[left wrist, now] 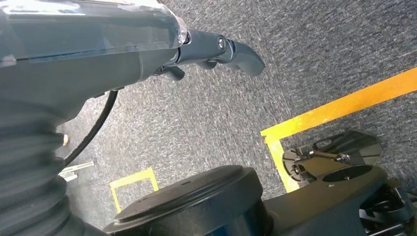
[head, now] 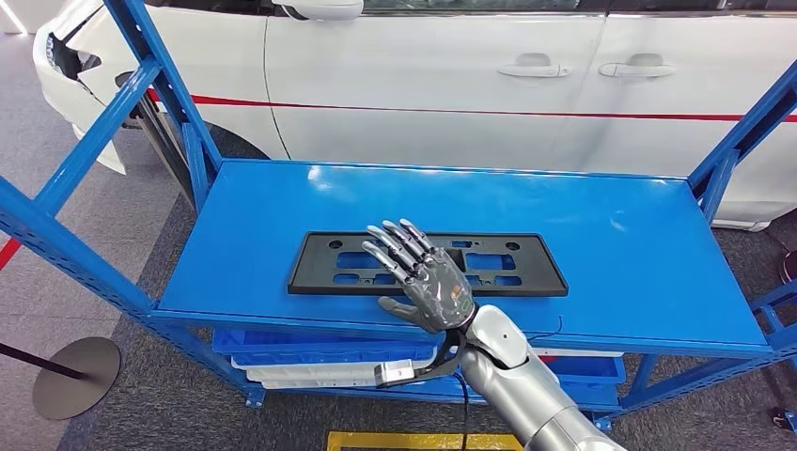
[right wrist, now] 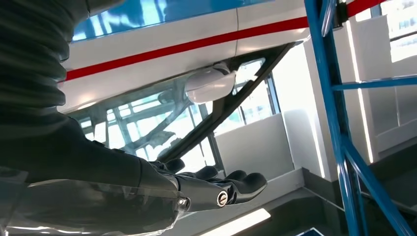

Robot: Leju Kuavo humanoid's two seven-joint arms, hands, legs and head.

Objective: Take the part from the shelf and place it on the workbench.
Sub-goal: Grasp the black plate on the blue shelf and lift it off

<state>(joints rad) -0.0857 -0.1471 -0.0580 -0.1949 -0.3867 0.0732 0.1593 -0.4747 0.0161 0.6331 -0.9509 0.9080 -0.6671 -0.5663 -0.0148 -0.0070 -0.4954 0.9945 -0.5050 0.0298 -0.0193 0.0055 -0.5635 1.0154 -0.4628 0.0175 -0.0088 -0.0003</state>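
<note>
While one black part (head: 428, 264) lies flat on the blue shelf (head: 601, 235), the right hand (head: 423, 278) hovers over its middle, fingers spread, holding nothing. Left hand (left wrist: 216, 49): open.

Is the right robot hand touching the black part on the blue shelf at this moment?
Cannot tell. In the head view the right robot hand, fingers spread, overlaps the black part on the blue shelf, but no view shows contact or a gap plainly.
</note>
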